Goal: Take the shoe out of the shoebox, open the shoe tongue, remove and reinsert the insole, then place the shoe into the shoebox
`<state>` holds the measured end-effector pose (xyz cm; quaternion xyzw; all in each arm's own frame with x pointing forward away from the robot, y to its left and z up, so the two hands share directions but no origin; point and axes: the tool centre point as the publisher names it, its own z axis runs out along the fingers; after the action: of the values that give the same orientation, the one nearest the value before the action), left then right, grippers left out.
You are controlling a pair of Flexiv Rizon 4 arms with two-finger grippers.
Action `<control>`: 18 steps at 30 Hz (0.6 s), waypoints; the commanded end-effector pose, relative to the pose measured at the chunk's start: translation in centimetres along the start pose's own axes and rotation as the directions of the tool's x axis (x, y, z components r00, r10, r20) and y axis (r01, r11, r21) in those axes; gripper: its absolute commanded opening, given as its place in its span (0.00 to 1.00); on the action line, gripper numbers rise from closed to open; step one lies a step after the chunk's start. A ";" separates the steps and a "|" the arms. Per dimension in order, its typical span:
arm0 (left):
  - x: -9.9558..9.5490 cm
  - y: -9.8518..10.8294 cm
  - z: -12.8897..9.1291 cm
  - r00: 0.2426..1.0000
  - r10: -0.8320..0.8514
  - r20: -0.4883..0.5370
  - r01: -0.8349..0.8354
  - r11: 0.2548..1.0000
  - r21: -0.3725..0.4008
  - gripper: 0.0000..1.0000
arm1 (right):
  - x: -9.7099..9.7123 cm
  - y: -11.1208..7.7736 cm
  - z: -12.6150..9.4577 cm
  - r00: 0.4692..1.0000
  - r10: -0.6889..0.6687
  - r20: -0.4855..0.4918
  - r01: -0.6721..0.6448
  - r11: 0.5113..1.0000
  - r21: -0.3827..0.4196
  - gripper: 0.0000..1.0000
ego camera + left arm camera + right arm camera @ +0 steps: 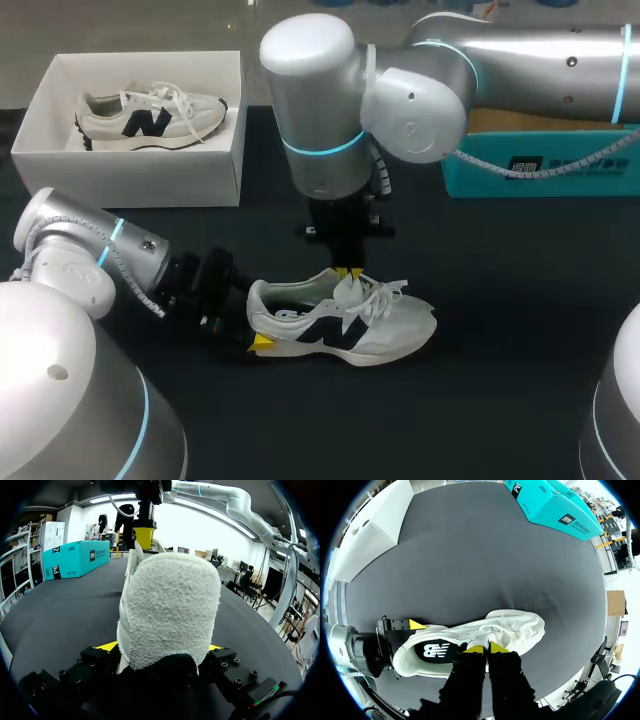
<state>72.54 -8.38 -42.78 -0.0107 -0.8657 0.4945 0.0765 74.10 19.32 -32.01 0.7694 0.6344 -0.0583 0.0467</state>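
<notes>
Nearest us, the left gripper [255, 325] is clamped across the heel of the shoe [345, 325], which lies out on the black table [480, 400], well clear of its box; just beyond, the right gripper [350, 272] hangs straight down, tips pinched almost together on the tongue [345, 290]. The danger, I'd say: tug that tongue too hard and the heel slips its clamp, or the laces snag. Far back, the white shoebox [140, 165] holding a second shoe [150, 118], plus a teal box [540, 170]: two shoes, two boxes, two grippers

Got a white sneaker [340, 325] with a dark side logo standing upright on the table [500, 400], toe pointing right, plus an open white shoebox [130, 170] back left holding its twin [150, 118].
</notes>
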 end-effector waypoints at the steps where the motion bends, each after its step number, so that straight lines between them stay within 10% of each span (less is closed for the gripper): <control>1: -0.1 0.2 0.3 1.000 0.000 -0.002 0.000 1.000 -0.003 0.00 | -2.5 -1.0 -0.2 0.988 0.011 -0.156 -0.019 0.999 -0.047 0.00; 18: -0.1 0.2 0.3 1.000 0.000 -0.002 0.000 1.000 -0.003 0.00 | -7.6 -2.8 1.6 0.869 -0.003 -0.495 -0.095 0.980 -0.172 0.00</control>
<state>72.53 -8.38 -42.79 -0.0109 -0.8658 0.4944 0.0764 70.91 13.77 -32.02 0.7811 0.6200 0.0577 0.0457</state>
